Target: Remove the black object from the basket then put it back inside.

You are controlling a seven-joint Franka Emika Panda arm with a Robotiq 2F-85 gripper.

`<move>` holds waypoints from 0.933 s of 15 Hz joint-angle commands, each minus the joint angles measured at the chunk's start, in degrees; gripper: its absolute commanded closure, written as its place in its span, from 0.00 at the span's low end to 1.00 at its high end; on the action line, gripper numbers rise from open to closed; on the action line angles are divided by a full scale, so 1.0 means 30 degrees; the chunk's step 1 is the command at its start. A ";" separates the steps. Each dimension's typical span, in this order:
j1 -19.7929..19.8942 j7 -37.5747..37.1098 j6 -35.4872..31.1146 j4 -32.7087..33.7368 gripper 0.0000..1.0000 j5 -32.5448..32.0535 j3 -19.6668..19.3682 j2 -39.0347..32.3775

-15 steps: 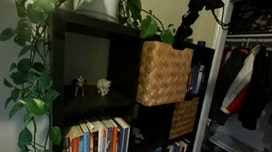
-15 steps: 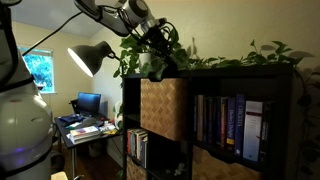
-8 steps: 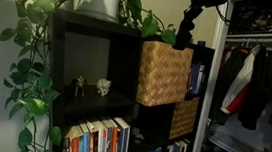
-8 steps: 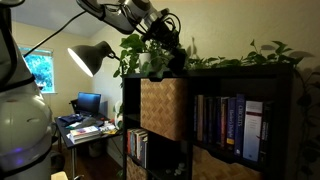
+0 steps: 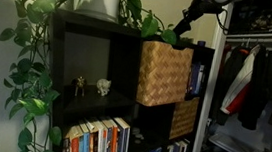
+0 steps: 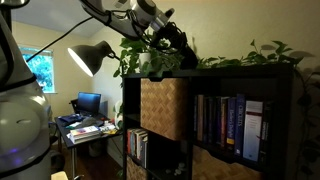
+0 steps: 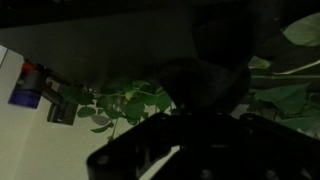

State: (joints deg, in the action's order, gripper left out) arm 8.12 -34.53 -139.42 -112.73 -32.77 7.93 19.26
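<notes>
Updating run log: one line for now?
end effector above bookshelf, among leaves | grip state unclear | wicker basket in cubby, not touched

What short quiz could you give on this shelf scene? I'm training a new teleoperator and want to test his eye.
1. True or false: the gripper is inside the tan wicker basket.
2. In an exterior view, what stands in the shelf compartment beside that basket? A) two small figurines B) a mug C) a clock
3. Fill in: the top of the shelf carries a leafy ____.
Key: 1 false; it is above the shelf, among the leaves. 2 A. 3 plant.
</notes>
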 commanded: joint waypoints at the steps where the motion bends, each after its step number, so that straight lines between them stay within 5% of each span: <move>1: 0.1002 -0.2172 -0.2736 -0.1948 0.93 -0.0811 -0.0275 0.0145; 8: 0.1833 -0.2666 -0.6484 -0.3572 0.93 -0.0672 -0.0654 -0.0743; 9: 0.1771 -0.2385 -0.6670 -0.3649 0.67 -0.0469 -0.0693 -0.0832; 14: 0.1254 -0.1543 -0.6116 -0.3725 0.41 0.0150 -0.0709 -0.0337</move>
State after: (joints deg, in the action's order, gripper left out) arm 12.70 -40.34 -157.84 -122.66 -33.24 6.09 16.25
